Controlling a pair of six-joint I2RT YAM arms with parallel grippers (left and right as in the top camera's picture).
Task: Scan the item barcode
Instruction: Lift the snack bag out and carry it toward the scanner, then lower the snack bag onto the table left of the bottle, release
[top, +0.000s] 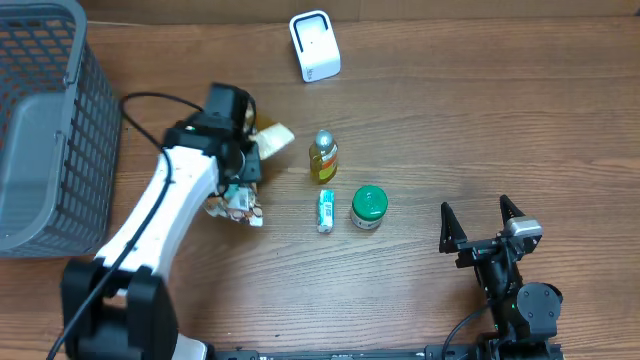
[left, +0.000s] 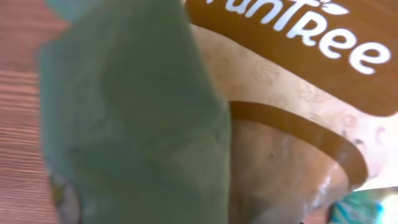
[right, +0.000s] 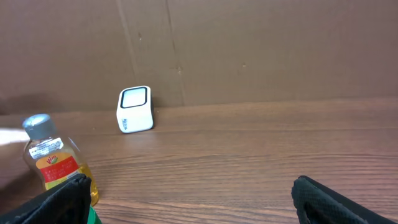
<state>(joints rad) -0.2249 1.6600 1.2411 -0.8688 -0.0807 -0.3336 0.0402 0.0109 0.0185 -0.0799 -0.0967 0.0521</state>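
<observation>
Step in hand looks like pickup of the item to scan. The left hand (top: 248, 140) holds the brown-and-beige foil snack packet (top: 277, 137) above the wooden worktop (top: 450, 120) left of centre, and one corner of it pokes out from under the hand. In the left wrist view green packaging fills much of the frame right against the packet's printed face. The fingers are not visible, so I cannot tell how firmly the packet is pinched. No barcode shows on the visible side. The white box-shaped barcode scanner (top: 315, 45) stands near the far edge, about mid-width and well apart from the packet, with its window facing the near edge. Next move, as I judge it, is to keep a firm pinch, carry the packet toward the far edge and turn it until the code faces the scanner window. The foil is slippery and may flex. The right hand (top: 475, 206) sits by the near edge on the right side, fingers spread wide and holding nothing. The only container is the grey wire-mesh basket (top: 70, 110) at the far-left corner, and nothing shows inside the part in view. Loose near the worktop centre are a small clear bottle of yellow liquid with a silver cap (top: 322, 157), a white-and-green tube (top: 325, 210) and a green-lidded jar (top: 368, 208). A crumpled colourful wrapper (top: 235, 205) lies under the left hand.
</observation>
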